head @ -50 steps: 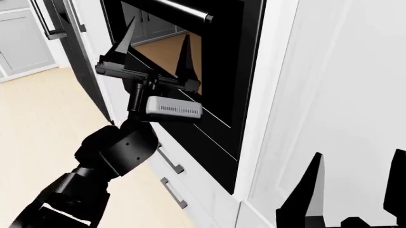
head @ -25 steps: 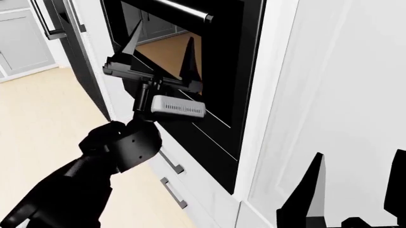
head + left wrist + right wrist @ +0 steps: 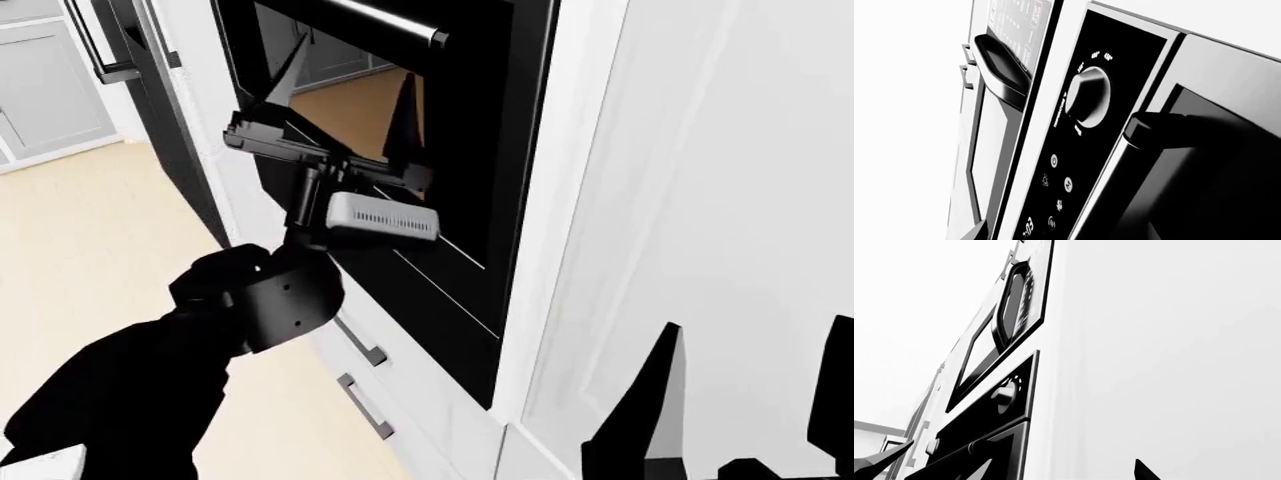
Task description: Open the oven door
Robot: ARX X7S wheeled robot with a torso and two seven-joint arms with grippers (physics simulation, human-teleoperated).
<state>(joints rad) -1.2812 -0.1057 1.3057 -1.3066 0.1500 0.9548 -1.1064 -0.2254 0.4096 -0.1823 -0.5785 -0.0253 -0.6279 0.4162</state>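
Facing left gripper (image 3: 344,90), oven door (image 3: 400,150) shut upright, handle (image 3: 380,20) horizontal

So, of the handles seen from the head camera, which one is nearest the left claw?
The horizontal silver bar handle on the glossy black oven door, just above the open left claw. The small black drawer handles sit lower, on white fronts.
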